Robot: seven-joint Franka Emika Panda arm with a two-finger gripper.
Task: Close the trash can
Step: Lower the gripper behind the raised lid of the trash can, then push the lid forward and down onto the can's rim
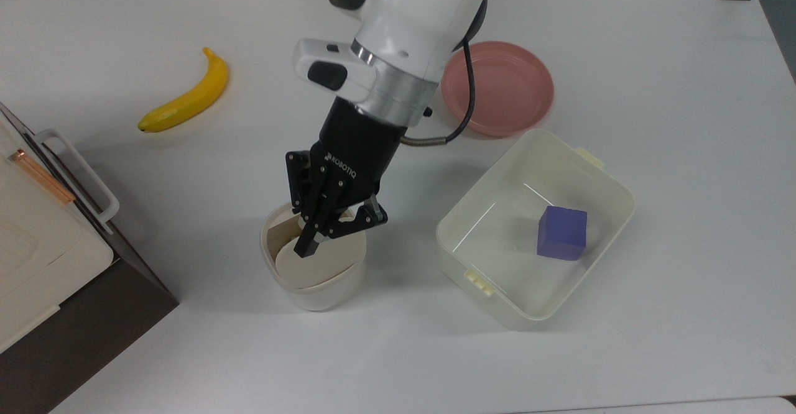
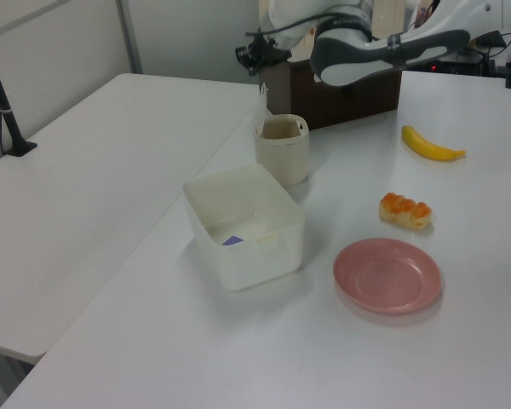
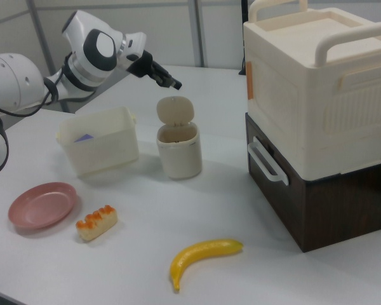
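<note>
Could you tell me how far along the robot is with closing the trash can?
Done: the tool sits above the trash can, just behind the top edge of its raised lid in the right view. In hand: nothing; it holds nothing and looks clear of the lid. Left: the whole closing, since the lid stands upright and the tan inside shows.

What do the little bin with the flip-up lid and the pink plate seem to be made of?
The trash can looks like matte cream plastic: smooth moulded walls with rounded corners and a thin, flat lid. Its tan inside could be card or wood; I cannot tell. The pink plate has an even, soft sheen, so plastic or glazed ceramic.
</note>
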